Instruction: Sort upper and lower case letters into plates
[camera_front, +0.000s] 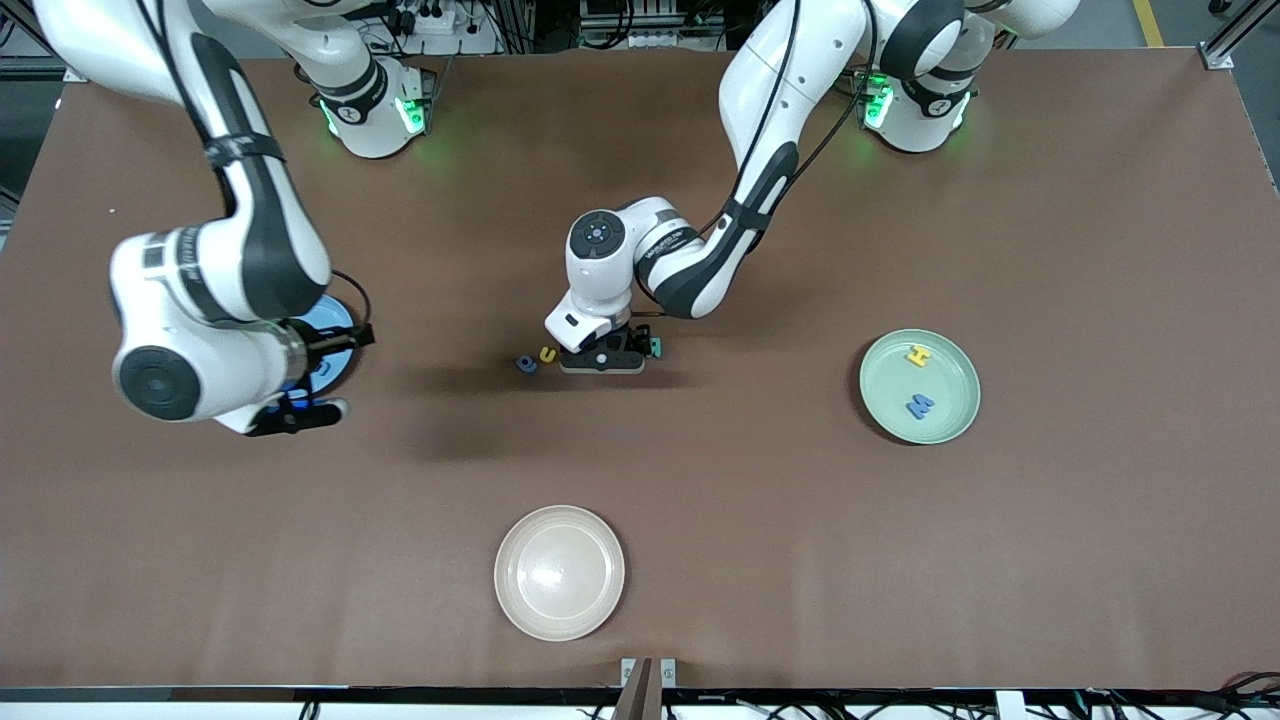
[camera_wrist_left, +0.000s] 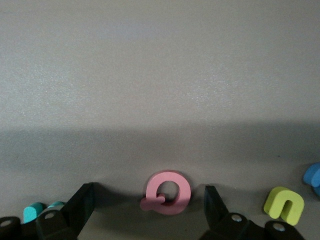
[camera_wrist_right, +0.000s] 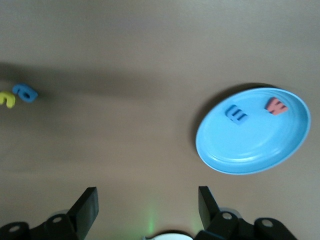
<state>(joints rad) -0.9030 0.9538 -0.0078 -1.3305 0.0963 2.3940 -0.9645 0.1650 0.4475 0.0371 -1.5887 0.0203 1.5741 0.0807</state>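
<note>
Pink looped letter on the brown table
Pink letter (camera_wrist_left: 166, 192) lies flat between the left gripper (camera_wrist_left: 150, 210)'s spread fingers (camera_wrist_left: 82, 205), untouched.

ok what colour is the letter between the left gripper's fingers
Pink. The letter lies on the table between the open left gripper; the left wrist view shows it best.

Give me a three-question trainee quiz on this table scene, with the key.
1. True or false: the pink letter lies between the open fingers of the left gripper.
2. How many letters lie in the mint green plate?
3. The right gripper is: A) shut on a letter, B) open and empty, C) resting in the cream plate.

Key: 1 true; 2 two; 3 B.
</note>
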